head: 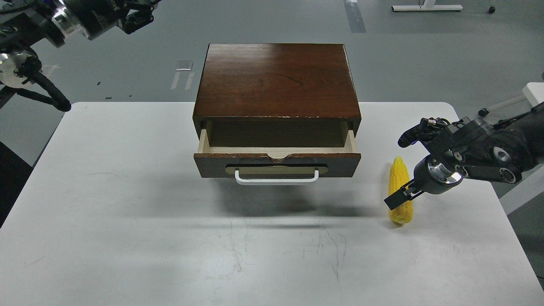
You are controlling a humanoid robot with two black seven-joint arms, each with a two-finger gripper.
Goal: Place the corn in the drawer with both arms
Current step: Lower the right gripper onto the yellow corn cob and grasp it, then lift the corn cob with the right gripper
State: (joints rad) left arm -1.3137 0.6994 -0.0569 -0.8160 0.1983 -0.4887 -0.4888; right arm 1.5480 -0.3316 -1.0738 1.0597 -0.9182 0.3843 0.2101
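Observation:
The yellow corn [400, 174] lies on the white table [127, 191], right of the box, its tapered end pointing away from me. My right gripper [398, 196] is down at the cob's near half. One black finger [393, 199] crosses the front of the cob; the other finger is hidden behind it, so I cannot tell whether the grip is closed. The drawer [277, 163] of the dark brown box [276, 80] is pulled open, showing its pale, empty inside. My left gripper [142, 12] is raised at the far upper left, away from the table, with its fingers apart and empty.
The box stands at the table's far middle. The white bar handle [276, 179] juts toward me. The table's right edge [501, 204] runs beneath my right arm. A white frame [427, 7] stands on the grey floor behind.

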